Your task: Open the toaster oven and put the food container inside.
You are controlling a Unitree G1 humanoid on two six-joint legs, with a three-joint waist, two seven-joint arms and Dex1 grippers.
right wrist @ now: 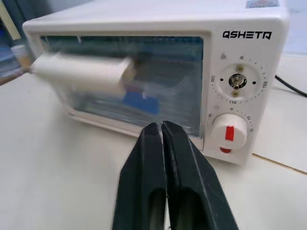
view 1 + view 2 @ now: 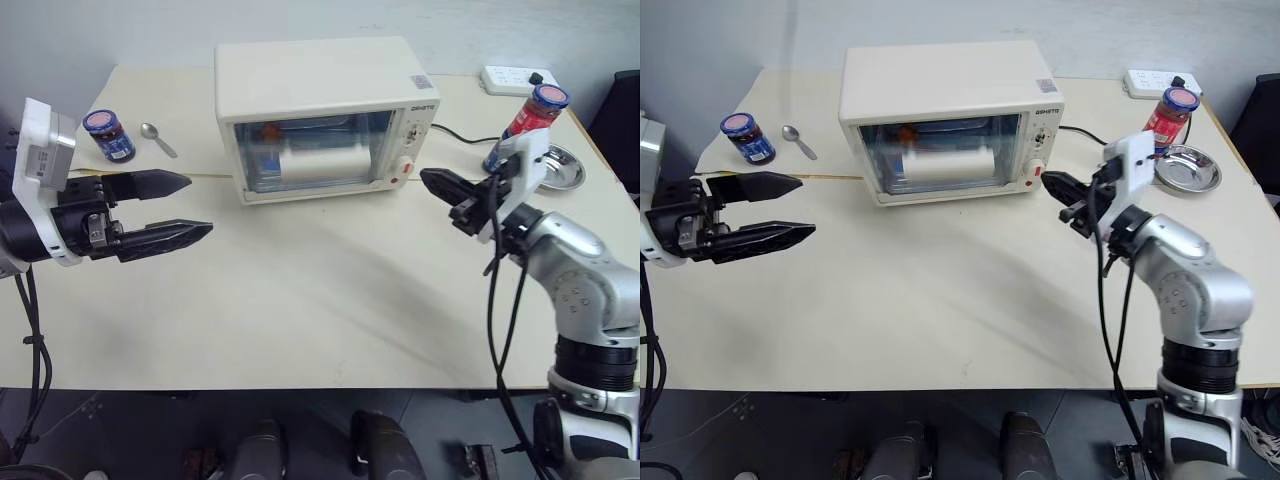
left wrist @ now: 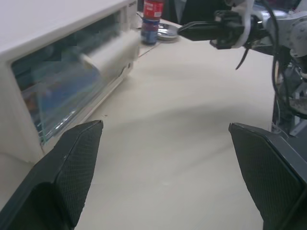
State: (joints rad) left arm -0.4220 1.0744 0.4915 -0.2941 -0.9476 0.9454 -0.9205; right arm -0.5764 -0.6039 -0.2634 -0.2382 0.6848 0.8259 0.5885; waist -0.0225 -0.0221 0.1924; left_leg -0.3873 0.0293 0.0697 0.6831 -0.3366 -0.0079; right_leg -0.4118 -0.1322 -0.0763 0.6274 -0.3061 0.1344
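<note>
So the biggest thing on the table (image 2: 300,320) was the one toaster oven (image 2: 320,85), cream-white, sitting toward the back middle with its glass door (image 2: 310,150) closed and the bar handle (image 2: 322,160) across the front. Through the glass you could make out the food container (image 2: 268,160) inside the oven, left part of the cavity, with a blue bit and something orange-brown near the top left, though the reflections made it hard to see more than that. Right panel had one dial up top and one white knob with a red mark (image 1: 229,132) below it. Then two grippers: the left gripper (image 2: 185,205) hung out over the table to the left of the oven, fingers spread wide apart with nothing between them, and the right gripper (image 2: 440,188) was up just off the oven's right front corner, fingers (image 1: 165,163) pressed together, or very nearly, and gripping nothing, pointed at the knob panel. For smaller stuff I counted two jars, a short one with a blue lid and dark contents (image 2: 108,135) at the back left and a taller red one with a blue lid (image 2: 530,115) at the back right, right next to one shallow metal dish (image 2: 560,168). One white power strip (image 2: 515,80) sat at the far right edge, and one metal spoon (image 2: 158,138) lay just beside the short jar.
</note>
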